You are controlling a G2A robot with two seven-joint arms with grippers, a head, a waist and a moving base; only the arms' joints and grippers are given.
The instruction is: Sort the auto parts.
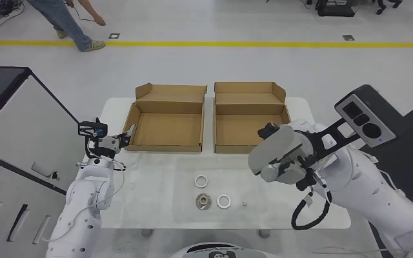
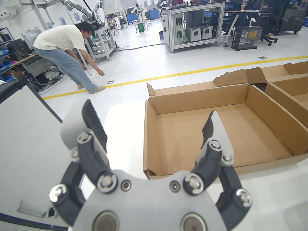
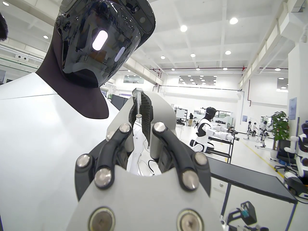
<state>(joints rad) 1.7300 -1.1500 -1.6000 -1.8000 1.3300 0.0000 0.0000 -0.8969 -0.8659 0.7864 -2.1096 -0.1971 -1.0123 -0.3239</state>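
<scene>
The right fingers point(image 3: 146, 114) are black ribbed pads on smooth grey shells. They are clamped on 1 bolt point(image 3: 137, 105), a threaded steel shank lying lengthwise between the pads, with its wider head at the tips. The pads cover much of the thread. These fingers point up, away from the table point(image 1: 161, 206), and their arm hangs over the table's right half, just in front of the right box point(image 1: 248, 126).

The left fingers point(image 2: 95, 121) have the same ribbed pads and stand wide apart. They hover just beside the near left corner of the left box point(image 1: 169, 129).

The 2 boxes are shallow rectangles of brown corrugated cardboard. They sit side by side at the far side of the white table, with their flaps standing up along the back.

In front of the boxes, 4 loose parts lie on the table:
- 2 thin white rings, the far ring point(image 1: 201, 182) and the near ring point(image 1: 224, 201).
- 1 round grey metal disc point(image 1: 202, 201) with a centre hole, just beside the near ring.
- 1 tiny grey piece point(image 1: 244, 204) to the right of the near ring, too small to make out.
</scene>
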